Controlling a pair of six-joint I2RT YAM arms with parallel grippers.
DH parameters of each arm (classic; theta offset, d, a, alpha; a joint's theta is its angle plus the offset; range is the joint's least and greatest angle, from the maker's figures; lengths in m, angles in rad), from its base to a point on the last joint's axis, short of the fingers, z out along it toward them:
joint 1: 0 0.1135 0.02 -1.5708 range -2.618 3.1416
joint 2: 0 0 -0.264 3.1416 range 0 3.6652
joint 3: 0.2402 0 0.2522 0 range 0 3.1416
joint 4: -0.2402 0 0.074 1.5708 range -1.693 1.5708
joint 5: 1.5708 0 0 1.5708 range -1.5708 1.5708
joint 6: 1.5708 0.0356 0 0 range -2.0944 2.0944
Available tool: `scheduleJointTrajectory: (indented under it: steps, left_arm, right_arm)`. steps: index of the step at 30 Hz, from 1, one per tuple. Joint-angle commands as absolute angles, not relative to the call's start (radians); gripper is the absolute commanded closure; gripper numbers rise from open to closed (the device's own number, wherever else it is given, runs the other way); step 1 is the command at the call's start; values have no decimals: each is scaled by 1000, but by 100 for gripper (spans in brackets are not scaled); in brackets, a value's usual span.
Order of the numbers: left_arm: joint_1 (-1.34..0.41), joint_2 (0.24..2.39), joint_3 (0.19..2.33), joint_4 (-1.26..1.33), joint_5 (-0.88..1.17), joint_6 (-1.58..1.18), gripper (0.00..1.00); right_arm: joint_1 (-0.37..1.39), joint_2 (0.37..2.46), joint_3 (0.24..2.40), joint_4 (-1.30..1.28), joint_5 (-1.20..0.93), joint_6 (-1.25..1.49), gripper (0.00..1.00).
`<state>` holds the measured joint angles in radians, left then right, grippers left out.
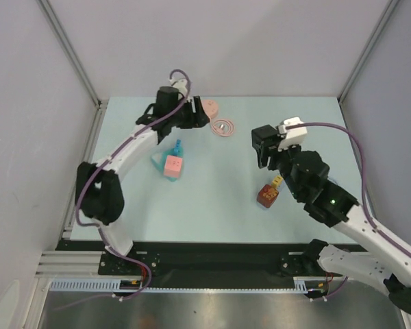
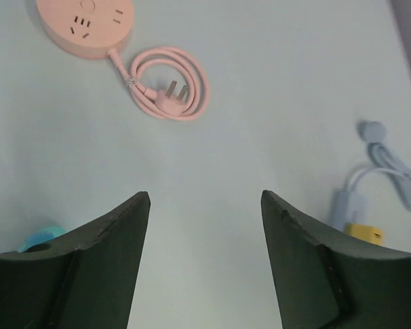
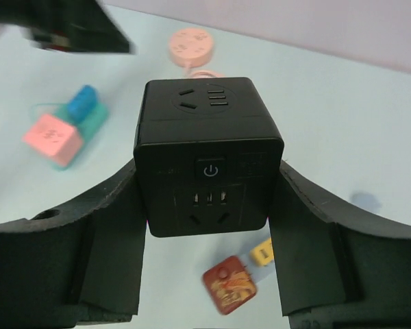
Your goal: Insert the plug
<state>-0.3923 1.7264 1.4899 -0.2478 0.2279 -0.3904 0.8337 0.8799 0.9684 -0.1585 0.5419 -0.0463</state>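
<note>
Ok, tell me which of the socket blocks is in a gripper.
The black cube socket, clamped in the right gripper. The round pink socket and the pink cube both lie on the table.

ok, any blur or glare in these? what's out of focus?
Top external: even diffuse light, faint shadows. Right wrist: black socket cube sharp in the right gripper; pink cube and red block on the table soft. Left wrist: pink power strip and its plug crisp; near fingers dark.

Matt black plastic on the socket cube (image 3: 209,137), smooth pink plastic on the round power strip (image 2: 85,27), table (image 1: 226,192) matt
</note>
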Motion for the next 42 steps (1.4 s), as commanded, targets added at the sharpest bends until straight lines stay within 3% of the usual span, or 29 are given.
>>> scheduleJointTrajectory:
  steps: [1,11,21,34,42]
  left_arm:
    - [-483,1837,1640,-282,45,-287,29]
    - [-522,2178,1923,-304,-124,-371,32]
    - [-518,2410,2166,-296,-152,-465,30]
    - [-494,2510,2146,-324,-141,-709,33]
    - [-517,2536,2132,-328,-39,-726,51]
  right_arm:
    - [793,786,1017,-313,300,193,100]
    - [709,675,1077,-465,72,342,100]
    - [707,560,1068,-482,69,328,100]
    - [707,469,1066,-523,126,259,100]
    - [707,456,1075,-535,141,249,100]
